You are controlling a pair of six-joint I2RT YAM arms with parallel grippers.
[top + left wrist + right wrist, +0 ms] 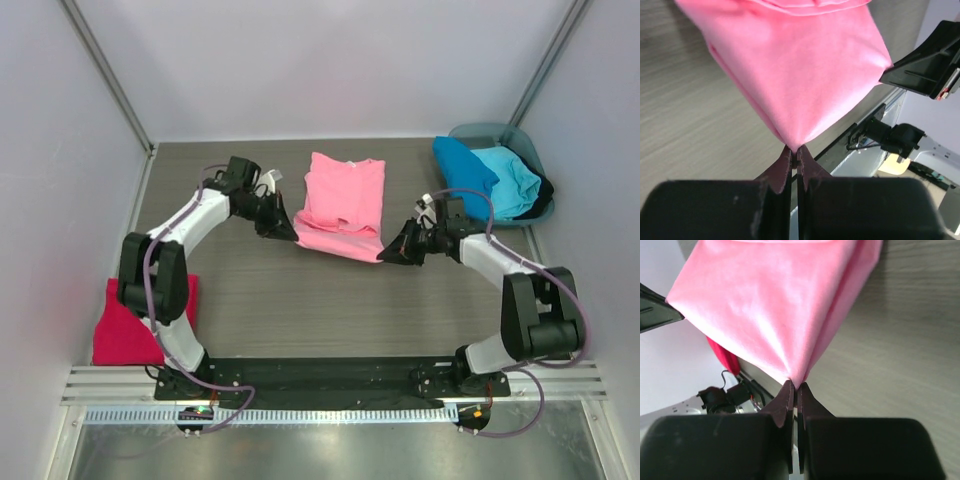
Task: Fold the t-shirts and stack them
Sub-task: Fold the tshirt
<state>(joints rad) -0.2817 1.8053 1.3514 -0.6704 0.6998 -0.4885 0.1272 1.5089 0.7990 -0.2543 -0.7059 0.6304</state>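
Observation:
The light pink t-shirt (342,205) lies partly folded in the middle of the table, its near edge lifted. My left gripper (285,229) is shut on the shirt's near left corner (796,142). My right gripper (393,250) is shut on the near right corner (796,381). The pink cloth (795,65) stretches away from both jaws and fills both wrist views (775,305). A crimson-magenta t-shirt (128,322) lies folded at the near left, partly behind the left arm. A blue t-shirt (462,165) and a turquoise t-shirt (510,180) lie in the tub.
The grey-teal round tub (530,150) stands at the far right corner. White walls close in the table on three sides. The arm bases and a metal rail (330,385) run along the near edge.

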